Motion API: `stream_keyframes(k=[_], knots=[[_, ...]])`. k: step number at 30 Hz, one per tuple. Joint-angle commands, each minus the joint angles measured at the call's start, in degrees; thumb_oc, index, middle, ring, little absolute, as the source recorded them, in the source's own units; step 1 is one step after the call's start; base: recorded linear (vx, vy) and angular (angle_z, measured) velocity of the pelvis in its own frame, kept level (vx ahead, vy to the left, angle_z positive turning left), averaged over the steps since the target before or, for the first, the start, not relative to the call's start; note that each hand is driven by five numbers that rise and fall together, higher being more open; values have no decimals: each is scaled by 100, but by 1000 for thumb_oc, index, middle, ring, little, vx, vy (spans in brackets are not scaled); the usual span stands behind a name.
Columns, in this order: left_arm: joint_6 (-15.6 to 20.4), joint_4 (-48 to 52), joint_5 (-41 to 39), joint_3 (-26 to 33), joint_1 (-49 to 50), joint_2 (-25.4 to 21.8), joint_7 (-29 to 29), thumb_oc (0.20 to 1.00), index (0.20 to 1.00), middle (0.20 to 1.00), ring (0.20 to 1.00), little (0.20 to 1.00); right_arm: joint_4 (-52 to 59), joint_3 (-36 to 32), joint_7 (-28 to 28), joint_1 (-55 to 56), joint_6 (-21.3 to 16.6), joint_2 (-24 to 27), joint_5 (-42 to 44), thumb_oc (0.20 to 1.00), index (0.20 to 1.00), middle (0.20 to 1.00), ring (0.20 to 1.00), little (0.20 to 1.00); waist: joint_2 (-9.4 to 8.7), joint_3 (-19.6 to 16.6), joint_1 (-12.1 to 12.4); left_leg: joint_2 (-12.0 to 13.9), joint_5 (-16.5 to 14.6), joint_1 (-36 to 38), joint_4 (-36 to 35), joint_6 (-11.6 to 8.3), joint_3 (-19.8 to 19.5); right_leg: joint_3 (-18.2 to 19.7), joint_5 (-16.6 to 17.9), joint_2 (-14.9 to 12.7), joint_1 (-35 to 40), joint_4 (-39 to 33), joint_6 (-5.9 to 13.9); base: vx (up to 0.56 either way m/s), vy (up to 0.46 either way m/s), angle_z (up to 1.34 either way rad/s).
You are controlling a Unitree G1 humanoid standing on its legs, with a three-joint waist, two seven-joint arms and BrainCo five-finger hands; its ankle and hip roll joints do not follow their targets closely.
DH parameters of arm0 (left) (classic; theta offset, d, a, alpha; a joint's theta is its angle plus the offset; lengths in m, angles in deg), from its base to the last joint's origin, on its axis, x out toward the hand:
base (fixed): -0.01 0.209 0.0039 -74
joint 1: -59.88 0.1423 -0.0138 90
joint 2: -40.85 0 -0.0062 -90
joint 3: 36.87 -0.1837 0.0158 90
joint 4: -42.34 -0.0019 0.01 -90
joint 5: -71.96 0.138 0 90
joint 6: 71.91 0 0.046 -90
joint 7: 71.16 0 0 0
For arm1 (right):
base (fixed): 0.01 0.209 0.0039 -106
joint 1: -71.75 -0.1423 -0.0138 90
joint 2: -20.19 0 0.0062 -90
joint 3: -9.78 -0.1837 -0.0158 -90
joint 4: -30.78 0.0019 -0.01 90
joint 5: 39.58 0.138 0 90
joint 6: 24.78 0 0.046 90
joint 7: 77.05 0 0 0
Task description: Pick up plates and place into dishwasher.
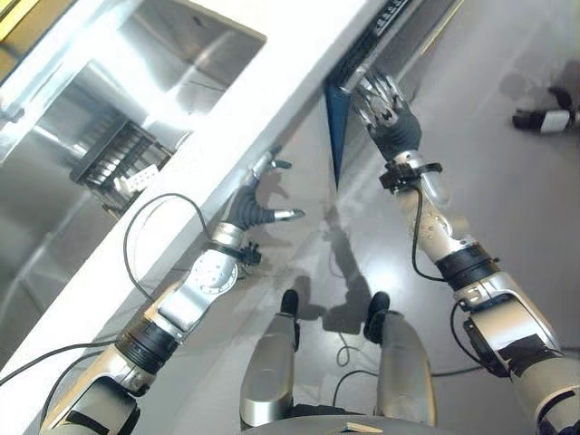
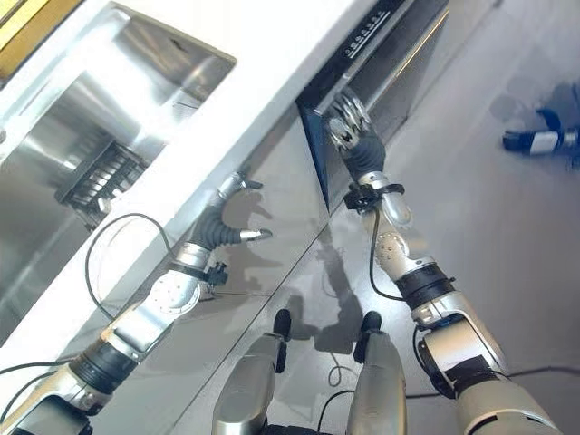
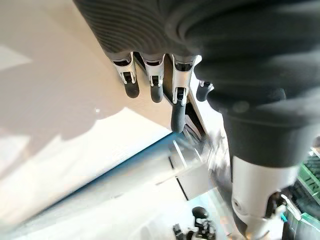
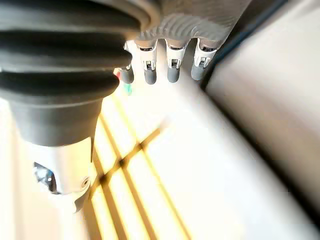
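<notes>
The dishwasher [image 1: 412,45] sits under the white counter [image 1: 272,91], its door tipped a little outward, with a dark blue gap [image 1: 339,122] along its side. My right hand [image 1: 388,111] is up at the door's top corner, fingers fanned and only lightly bent against the edge. Below the counter's front hangs my left hand [image 1: 256,204], fingers relaxed, thumb out, holding nothing. In the steel sink [image 1: 172,54] stands a dark slatted rack [image 1: 116,156]; I cannot tell whether it holds plates.
Grey floor spreads to the right of the dishwasher. A dark and white object [image 1: 542,119] lies on the floor at the far right. The cabinet front [image 2: 272,190] below the counter is close behind my left hand.
</notes>
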Motion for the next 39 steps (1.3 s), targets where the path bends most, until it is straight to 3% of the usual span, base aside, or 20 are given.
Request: stream_keyframes(k=[1,6,10,16,23,26,29,33,39], knots=[[422,133,-243,2283,29,-1275,845,1000,1000,1000,1000,1000,93,29,7,31,-395,-533,-228,1000,1000,1000,1000,1000,-984,-980,696,-722,-327,-244,378,733,173,644,1050,-283,1279,-2330,801,161,-25,17],[496,72,-144,2319,307,-1047,496,1000,1000,1000,1000,1000,379,9,-433,603,-299,-823,-478,1000,1000,1000,1000,1000,-1225,-1347,646,-659,-484,221,212,791,258,753,1255,-325,1753,-2718,973,120,8,6],[474,121,-69,2344,487,-926,334,1000,1000,1000,1000,1000,649,-79,-664,1095,-199,-888,-538,1000,1000,1000,1000,1000,-1302,-1523,519,-595,-631,531,164,834,403,872,1369,-373,2007,-2912,1060,69,24,0],[562,96,-121,2465,887,-641,-5,1000,1000,1000,1000,1000,1007,-387,-753,2309,8,-892,-976,1000,1000,1000,1000,1000,-1223,-1720,197,-546,-800,992,77,944,676,1092,1417,-462,2172,-2935,1152,38,90,-12],[436,309,-429,2494,1298,-332,-556,1000,1000,1000,1000,1000,1627,-1079,-891,3957,337,-605,-1310,1000,1000,1000,1000,1000,-1112,-1913,-422,-508,-884,1409,-124,1021,1069,1451,1492,-524,2115,-2951,1169,-8,100,-27],[355,375,-1170,2404,1356,-219,-1297,1000,1000,1000,1000,1000,2041,-1184,-812,4170,412,-463,-1549,1000,1000,1000,1000,1000,-1082,-1949,-632,-511,-886,1515,-188,1028,1226,1544,1517,-533,2036,-2934,1158,-35,86,-30],[437,612,-2426,2105,1412,-64,-2751,1000,1000,1000,1000,1000,2366,-1218,-677,4178,342,-196,-1752,1000,1000,1000,1000,1000,-1031,-1978,-783,-512,-865,1623,-302,1025,1360,1624,1533,-530,1950,-2931,1143,-48,98,-26],[459,864,-3610,1821,1355,7,-3740,1000,1000,1000,1000,1000,2698,-1133,-565,4071,305,88,-1823,1000,1000,1000,1000,1000,-962,-2077,-862,-517,-788,1775,-542,985,1430,1673,1511,-498,1925,-2974,1137,-9,79,-15],[863,1134,-4640,1817,1115,121,-3893,1000,1000,1000,1000,1000,3133,-953,-230,3860,411,293,-1978,1000,1000,1000,1000,1000,-942,-2286,-837,-501,-626,1908,-881,901,1365,1593,1407,-414,2000,-3048,1107,22,39,4]])
